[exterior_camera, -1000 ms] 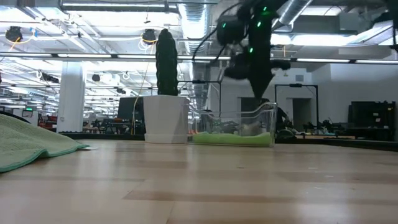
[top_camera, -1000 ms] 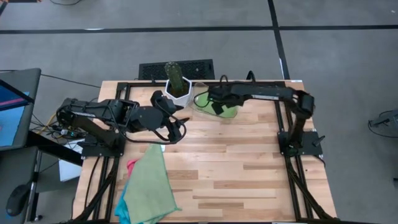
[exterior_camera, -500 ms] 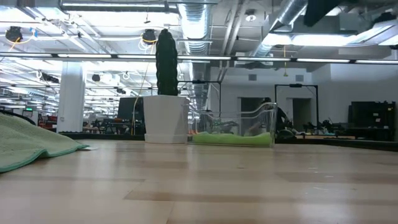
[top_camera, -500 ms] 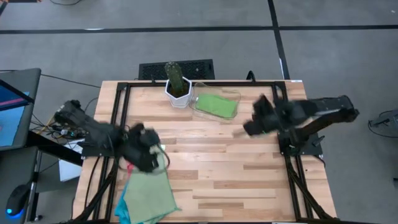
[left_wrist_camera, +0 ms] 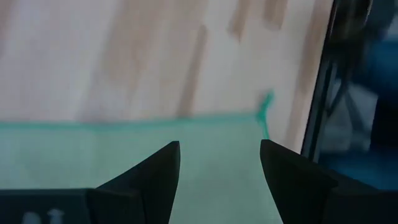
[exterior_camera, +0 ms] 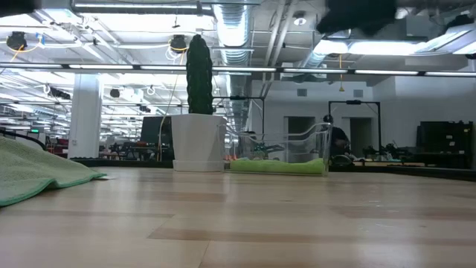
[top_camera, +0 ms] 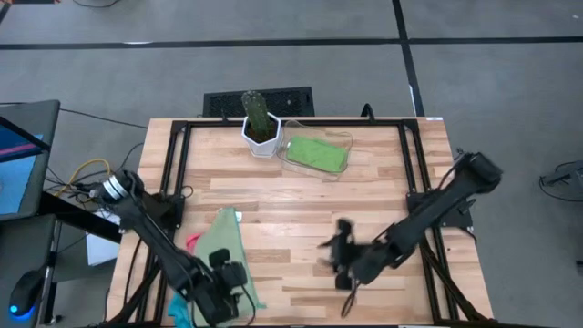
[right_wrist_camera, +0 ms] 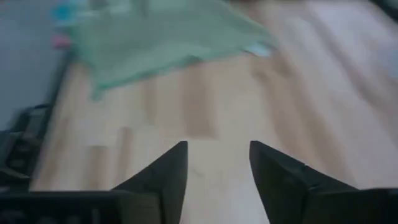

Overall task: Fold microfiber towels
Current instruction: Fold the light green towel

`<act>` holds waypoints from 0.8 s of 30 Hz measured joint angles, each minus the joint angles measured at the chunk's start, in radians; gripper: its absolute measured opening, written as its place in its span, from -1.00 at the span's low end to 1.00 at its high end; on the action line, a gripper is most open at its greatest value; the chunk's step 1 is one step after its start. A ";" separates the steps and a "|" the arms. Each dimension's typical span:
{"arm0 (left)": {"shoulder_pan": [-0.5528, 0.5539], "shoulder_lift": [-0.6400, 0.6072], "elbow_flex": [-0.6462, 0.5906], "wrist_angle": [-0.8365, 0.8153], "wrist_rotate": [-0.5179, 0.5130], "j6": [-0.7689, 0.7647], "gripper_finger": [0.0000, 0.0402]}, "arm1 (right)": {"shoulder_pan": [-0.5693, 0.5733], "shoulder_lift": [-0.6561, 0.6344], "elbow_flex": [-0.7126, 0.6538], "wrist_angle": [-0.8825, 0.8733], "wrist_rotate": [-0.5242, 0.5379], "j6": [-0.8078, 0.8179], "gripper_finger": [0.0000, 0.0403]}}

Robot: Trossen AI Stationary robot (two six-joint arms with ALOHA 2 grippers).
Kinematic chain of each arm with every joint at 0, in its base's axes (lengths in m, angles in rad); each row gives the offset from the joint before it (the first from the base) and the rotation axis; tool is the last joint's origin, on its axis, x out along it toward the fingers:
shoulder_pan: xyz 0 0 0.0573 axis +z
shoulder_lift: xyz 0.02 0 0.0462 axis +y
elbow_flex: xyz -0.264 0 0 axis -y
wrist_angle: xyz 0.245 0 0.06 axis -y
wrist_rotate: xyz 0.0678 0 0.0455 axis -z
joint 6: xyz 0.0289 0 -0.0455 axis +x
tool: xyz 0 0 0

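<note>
At the left front of the bench lies a loose pile of microfiber towels. A light green towel is spread on top, with an edge of the hot pink towel showing at its left and a sliver of the turquoise towel under its near corner. They sit unfolded at the bench's edge, probably as the stock to work from. The left tool hangs over the near part of the green cloth. Its fingers are spread apart with nothing between them, and the cloth's hemmed edge lies just ahead, which reads as lining up for a pinch on that edge.

Toward the middle of the front, the right tool hovers over bare wood, well apart from the pile. Its fingers are likewise parted and empty, facing the pile, likely placed to take the opposite side.

At the back, beside a potted cactus, a clear tray holds a folded light green towel, seemingly the place for finished pieces.
</note>
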 joint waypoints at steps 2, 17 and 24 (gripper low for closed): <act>-0.014 0.051 0.027 0.019 0.055 0.012 0.07 | -0.011 0.087 0.016 0.137 -0.071 -0.106 0.04; -0.086 0.130 0.258 -0.126 -0.051 0.056 0.07 | -0.085 0.464 0.325 0.231 -0.299 -0.390 0.08; 0.013 0.262 0.255 -0.096 -0.074 0.278 0.07 | -0.049 0.359 0.338 -0.089 -0.279 -0.176 0.10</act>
